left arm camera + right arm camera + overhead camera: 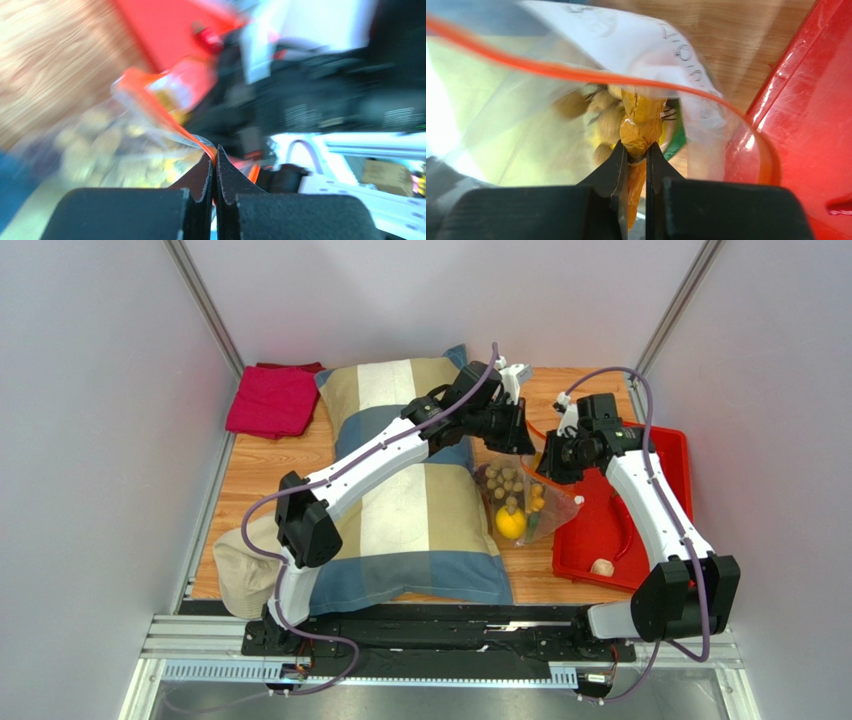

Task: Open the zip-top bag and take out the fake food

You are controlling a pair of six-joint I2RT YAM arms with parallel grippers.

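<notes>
Pincers on both arms are squeezed shut on something. The left pincer (pixel 215 150) nips the red-orange zip strip (pixel 172 125) of the clear crinkly zip-top bag (pixel 556 502) right at its tips, and the bag hangs away in front of it. The right pincer (pixel 636 148) is poked into the bag's wide mouth, with the zip strip curving round above it. Between its tips sits a crumpled yellow-orange toy food piece (pixel 640 120), pinched tight. Just past that piece, deeper in the bag, are round beige toy bits (pixel 571 104) and a long green toy vegetable (pixel 680 140). A round yellow toy lemon (pixel 511 523) sits low in the bag too. So the opening part looks done. The taking-out part is only begun. One small beige toy bit (pixel 601 567) lies in the flat red plastic tray (pixel 595 525), off to the right pincer's right side, so I think that one is out. Most of the food is left inside, and the pinched piece is not yet lifted clear.
</notes>
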